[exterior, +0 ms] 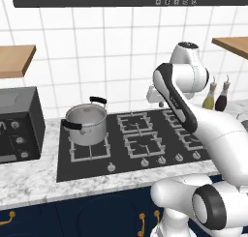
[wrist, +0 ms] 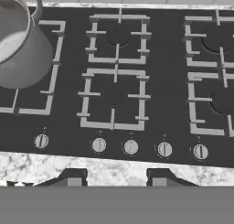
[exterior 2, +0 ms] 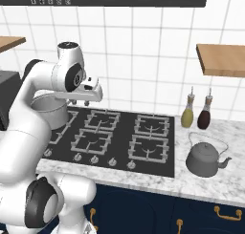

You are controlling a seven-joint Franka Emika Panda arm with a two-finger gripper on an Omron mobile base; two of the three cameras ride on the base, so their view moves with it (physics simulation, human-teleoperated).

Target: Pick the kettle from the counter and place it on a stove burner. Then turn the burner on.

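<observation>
The small grey kettle (exterior 2: pixel 206 159) with its arched wire handle stands upright on the marbled counter (exterior 2: pixel 210 186), to the right of the black cooktop (exterior 2: pixel 119 114). My gripper (exterior 2: pixel 80 102) hangs high over the left-middle of the cooktop, far to the left of the kettle, fingers pointing down. In the hand view the gripper (wrist: pixel 116 178) is open with nothing between its fingertips (wrist: pixel 73 177). It looks down on the middle front stove burner (wrist: pixel 113 97) under its square grate and on the row of silver knobs (wrist: pixel 130 146). The gripper (exterior: pixel 161 103) also peeks out beside the upper arm.
A steel pot (exterior: pixel 87 122) with two black handles occupies the back-left burner. Two slim bottles (exterior 2: pixel 187 113) (exterior 2: pixel 205 115) stand by the wall behind the kettle. A dark oven box (exterior: pixel 17 125) sits on the counter left of the cooktop. Wooden shelves (exterior 2: pixel 222 60) hang on the wall.
</observation>
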